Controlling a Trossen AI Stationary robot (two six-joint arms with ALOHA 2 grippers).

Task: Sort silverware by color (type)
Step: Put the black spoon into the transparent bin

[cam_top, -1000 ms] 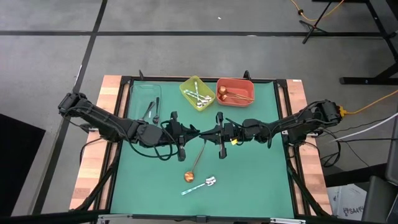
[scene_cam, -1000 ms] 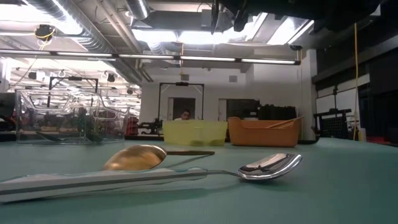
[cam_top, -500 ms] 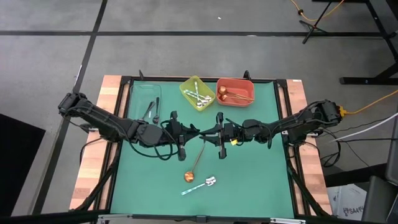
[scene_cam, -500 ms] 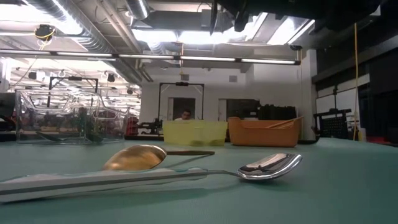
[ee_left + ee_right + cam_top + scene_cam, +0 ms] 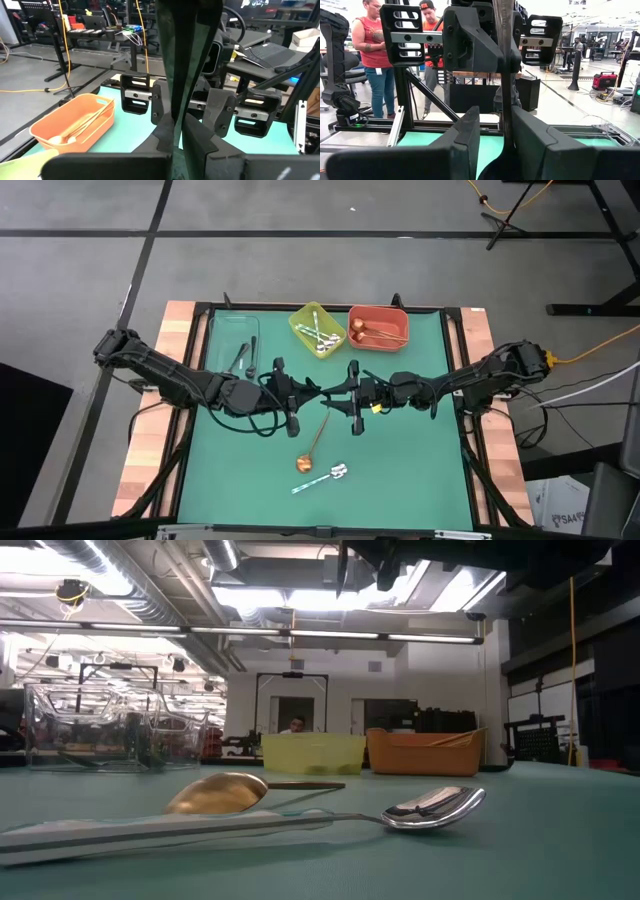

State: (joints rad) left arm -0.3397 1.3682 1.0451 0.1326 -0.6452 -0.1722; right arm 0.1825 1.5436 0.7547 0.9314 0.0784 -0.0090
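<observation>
My left pincer (image 5: 291, 392) clamps a slim black spoon (image 5: 504, 75) mid-worktop (image 5: 400, 480); my right pincer (image 5: 352, 392) stands parted around it. A glossy copper spoon (image 5: 312, 445) and teal-handled spoon (image 5: 320, 478) lie below.

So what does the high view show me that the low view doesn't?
High view only: both whole arms, the left gripper and right gripper meeting over mid-table, and a look down into the bins.
Low view only: the room behind, ceiling lights, a person far off.
Both: the copper spoon and teal-handled spoon on the green mat, plus the clear bin, yellow bin and orange bin.
</observation>
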